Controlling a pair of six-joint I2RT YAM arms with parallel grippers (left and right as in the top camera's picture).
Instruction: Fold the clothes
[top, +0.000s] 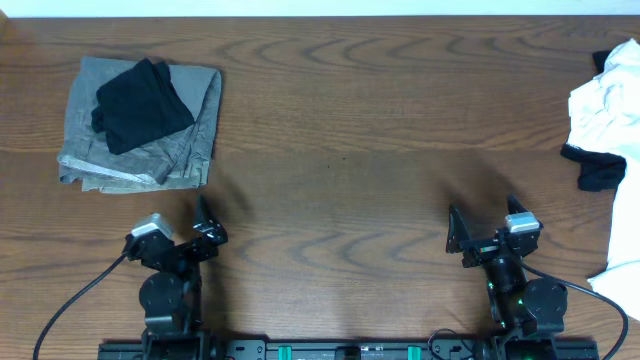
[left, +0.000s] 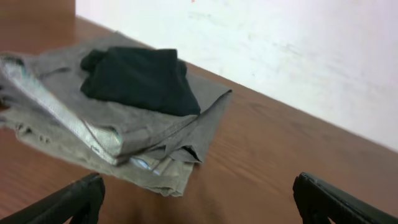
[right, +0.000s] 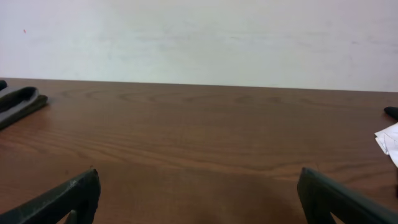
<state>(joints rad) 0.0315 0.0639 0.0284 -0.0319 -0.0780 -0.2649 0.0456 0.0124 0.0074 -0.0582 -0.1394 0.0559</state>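
Your left tool (left: 199, 190) and right tool (right: 200, 193) are both standing spread wide, gripping nothing, at 7 and 5 o'clock on the bench (top: 350, 180). Folded grey trousers (top: 150, 150) are lying at 10 o'clock, a bundled black garment (top: 143, 103) resting on top. A crumpled white garment (top: 605, 100) is spilling over the 3 o'clock edge, a small black piece (top: 598, 172) just beside it.

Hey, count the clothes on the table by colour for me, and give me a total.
Grey: 1, the folded grey garment at the far left.
Black: 2, the black garment lying on the grey one, and the black piece against the white.
White: 1, the white heap at the right edge, partly out of frame.
Total: 4
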